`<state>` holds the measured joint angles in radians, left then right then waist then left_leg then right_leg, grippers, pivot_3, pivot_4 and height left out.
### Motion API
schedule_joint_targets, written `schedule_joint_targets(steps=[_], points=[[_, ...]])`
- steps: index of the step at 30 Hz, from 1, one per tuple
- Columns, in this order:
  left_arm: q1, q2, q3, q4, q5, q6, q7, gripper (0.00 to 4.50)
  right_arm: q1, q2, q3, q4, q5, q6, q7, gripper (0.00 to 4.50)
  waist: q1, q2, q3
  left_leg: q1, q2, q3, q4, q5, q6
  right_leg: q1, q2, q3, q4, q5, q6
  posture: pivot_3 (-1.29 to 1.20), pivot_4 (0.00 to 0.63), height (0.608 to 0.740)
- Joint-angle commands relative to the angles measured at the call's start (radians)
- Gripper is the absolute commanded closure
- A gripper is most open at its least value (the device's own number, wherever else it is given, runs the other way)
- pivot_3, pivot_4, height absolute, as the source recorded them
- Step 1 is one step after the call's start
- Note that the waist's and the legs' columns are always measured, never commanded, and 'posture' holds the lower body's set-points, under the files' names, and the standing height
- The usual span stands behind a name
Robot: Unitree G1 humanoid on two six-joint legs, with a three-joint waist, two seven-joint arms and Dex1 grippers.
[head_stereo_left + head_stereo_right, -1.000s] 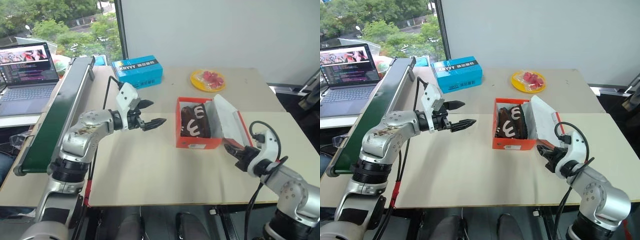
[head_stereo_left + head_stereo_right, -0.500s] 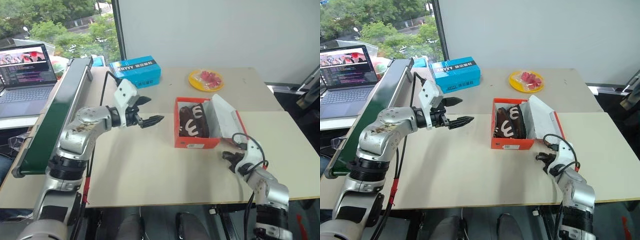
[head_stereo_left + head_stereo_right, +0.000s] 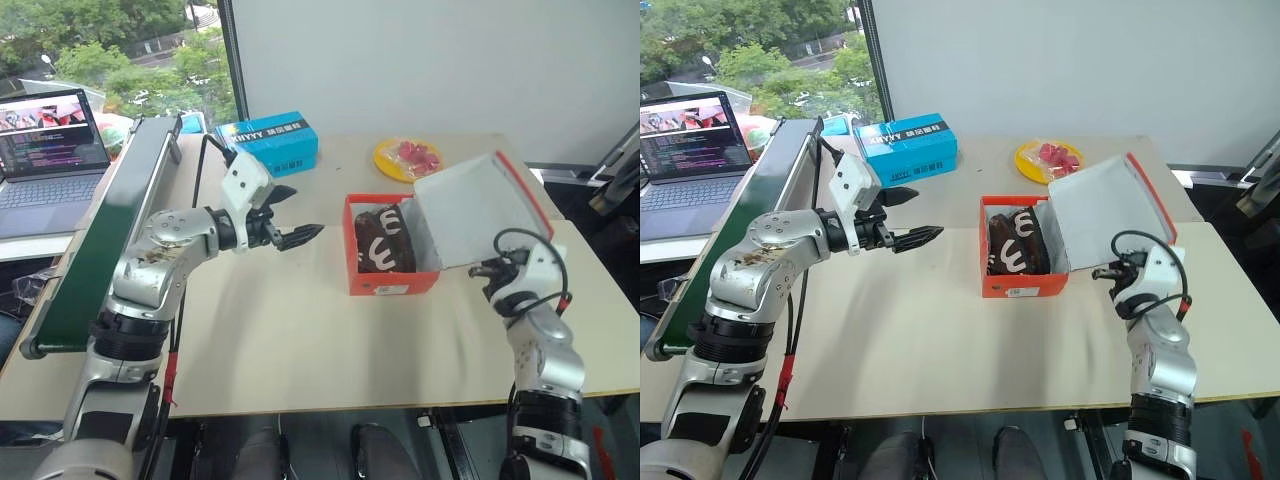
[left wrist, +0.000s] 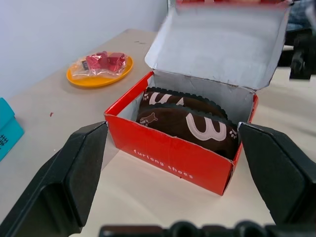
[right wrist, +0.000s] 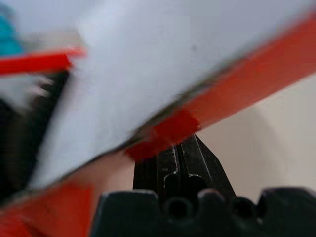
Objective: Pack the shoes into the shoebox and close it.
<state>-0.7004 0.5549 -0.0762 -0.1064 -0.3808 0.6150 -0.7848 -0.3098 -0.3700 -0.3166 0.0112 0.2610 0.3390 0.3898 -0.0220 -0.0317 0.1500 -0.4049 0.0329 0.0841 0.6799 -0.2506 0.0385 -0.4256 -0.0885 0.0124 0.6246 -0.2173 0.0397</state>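
A pale table (image 3: 300,350) spans the middle of the frame, with a green conveyor belt (image 3: 95,240) along its left edge and a laptop (image 3: 45,150) at far left. Centre-right sits the shoebox (image 3: 385,280) — orange-red, its white-lined lid (image 3: 475,205) raised and tilted over its right side. Both shoes (image 3: 383,240) lie inside it, side by side, their white markings showing. The left gripper (image 3: 295,215) hovers left of centre, apart from the box, its fingers spread wide. At right, the right gripper (image 3: 487,270) has its fingers pressed together, its tips at the lid's lower edge — it pinches nothing. A blue box (image 3: 268,143) with white lettering stands at upper centre-left, and a yellow plate (image 3: 407,158) of red wrapped items at upper centre.
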Motion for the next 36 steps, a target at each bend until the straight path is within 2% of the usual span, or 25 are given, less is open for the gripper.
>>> schedule_joint_targets(steps=[1,6,12,14,17,21,25,30,36], points=[[-0.025,0.004,0.006,-0.024,0.006,-0.023,-0.015,0.0,-0.002,-0.049,0.128,-0.168,0.063,0.091,0.137,4.48,0.0,0.0,0.0,0.0,0.0,0.0,0.0,0.0,0.0,0.0,0.0,0.0,0.0,0.0,0.0,0.0,0.15,0.74],[-0.027,0.003,0.008,-0.025,0.011,-0.022,-0.017,0.0,-0.008,-0.102,0.186,-0.279,0.131,0.22,0.206,4.48,0.015,0.0,0.0,-0.001,-0.001,0.0,0.001,0.0,0.0,0.001,-0.001,-0.001,0.0,0.0,0.0,0.0,0.15,0.74],[-0.011,0.005,0.016,-0.045,0.011,-0.012,-0.007,0.0,-0.134,-0.094,0.213,-0.229,0.144,0.28,0.197,4.48,0.015,0.0,0.0,-0.001,-0.001,0.0,0.002,-0.001,0.001,0.0,-0.001,-0.002,0.0,0.0,0.0,0.0,0.15,0.74],[-0.008,0.002,0.017,-0.045,0.014,-0.011,-0.003,0.0,-0.26,-0.073,0.239,-0.052,0.111,0.313,0.174,4.48,0.009,0.0,0.0,-0.001,0.0,0.0,0.002,-0.001,0.001,0.0,0.0,-0.002,0.0,0.0,0.0,0.0,0.15,0.74],[-0.006,-0.005,0.016,-0.045,0.015,-0.01,0.001,0.0,-0.389,-0.057,0.269,0.229,0.047,0.267,0.17,4.48,0.004,0.0,0.0,0.0,-0.001,0.001,0.002,-0.001,0.001,0.001,0.0,0.0,0.0,0.0,0.0,0.0,0.15,0.74],[0.004,-0.009,0.019,-0.053,0.022,-0.01,0.011,0.0,-0.547,-0.031,0.338,0.616,-0.06,0.053,0.227,4.48,0.009,0.0,0.0,-0.002,0.0,0.002,0.001,0.0,0.001,0.0,0.0,-0.003,0.0,0.0,-0.001,0.0,0.15,0.74],[0.022,-0.007,0.021,-0.084,0.019,0.004,0.022,0.0,-0.696,0.022,0.365,0.961,-0.145,-0.139,0.211,4.48,-0.003,0.0,0.0,-0.003,-0.001,0.003,0.001,0.0,0.001,-0.001,-0.001,-0.001,0.001,0.001,0.001,0.0,0.15,0.74],[0.053,0.017,0.05,-0.129,0.015,0.036,0.042,0.0,-0.753,0.055,0.441,1.157,-0.278,-0.26,0.185,4.48,-0.01,0.0,0.0,-0.001,0.0,0.002,0.001,0.0,0.001,0.001,-0.001,-0.001,0.002,0.001,0.001,0.0,0.15,0.74],[0.088,0.019,0.066,-0.169,0.007,0.067,0.065,0.0,-0.75,0.057,0.46,1.169,-0.338,-0.313,0.17,4.48,-0.016,0.0,0.0,0.004,0.0,0.002,0.001,0.0,0.0,0.004,-0.002,-0.001,0.003,0.001,0.001,0.0,0.15,0.74]])
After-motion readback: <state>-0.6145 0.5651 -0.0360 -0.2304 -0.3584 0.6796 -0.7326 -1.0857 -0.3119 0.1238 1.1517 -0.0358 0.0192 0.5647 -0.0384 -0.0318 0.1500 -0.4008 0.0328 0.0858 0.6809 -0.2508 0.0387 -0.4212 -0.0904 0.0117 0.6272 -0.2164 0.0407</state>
